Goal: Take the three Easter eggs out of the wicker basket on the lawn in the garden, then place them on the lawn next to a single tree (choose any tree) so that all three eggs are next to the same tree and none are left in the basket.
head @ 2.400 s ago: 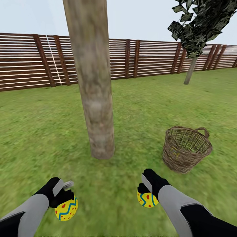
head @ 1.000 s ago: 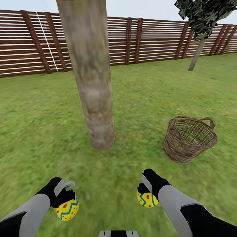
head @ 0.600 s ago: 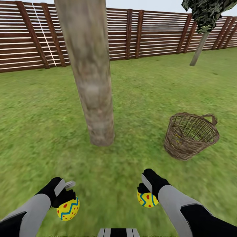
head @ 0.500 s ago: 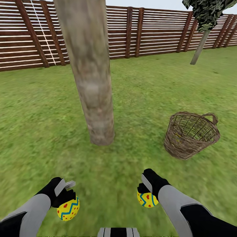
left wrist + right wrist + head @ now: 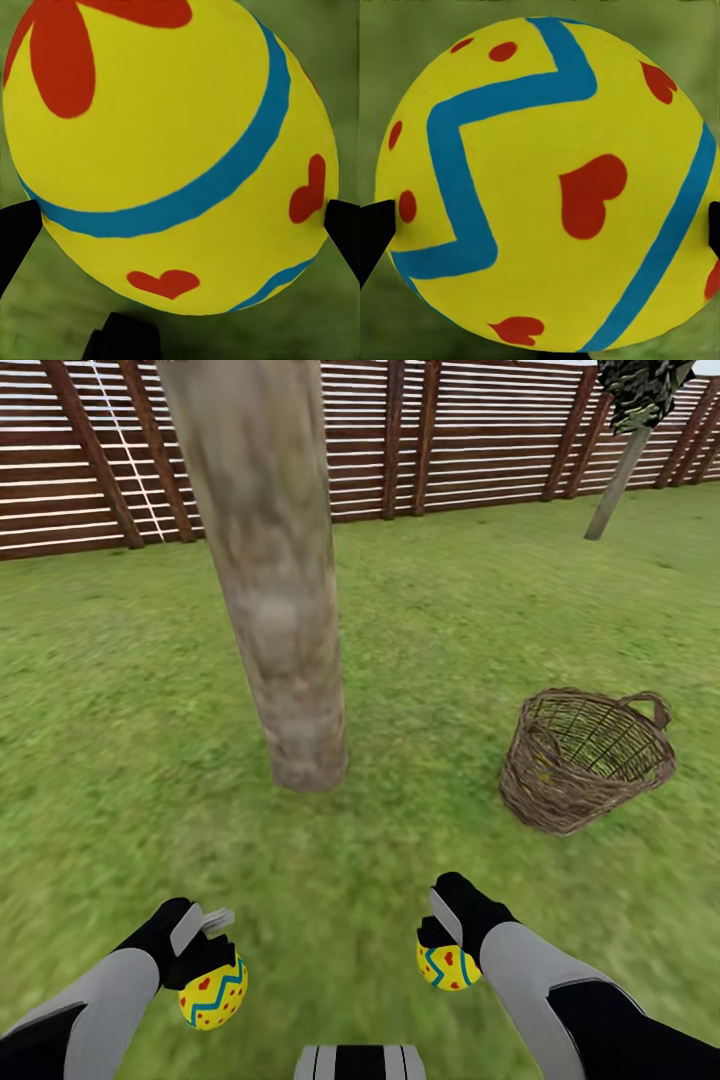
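Left fingers [image 5: 212, 960] and right fingers [image 5: 440, 940] each clamp an unlabelled egg [image 5: 213, 992].

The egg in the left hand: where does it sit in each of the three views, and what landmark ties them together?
Head view: the left hand's egg sits at lower left, clamped in the left hand, short of the tree trunk.
Left wrist view: the egg takes up most of the frame.
Right wrist view: the egg there is the other one, in the right hand.
Shared landmark: the lawn.
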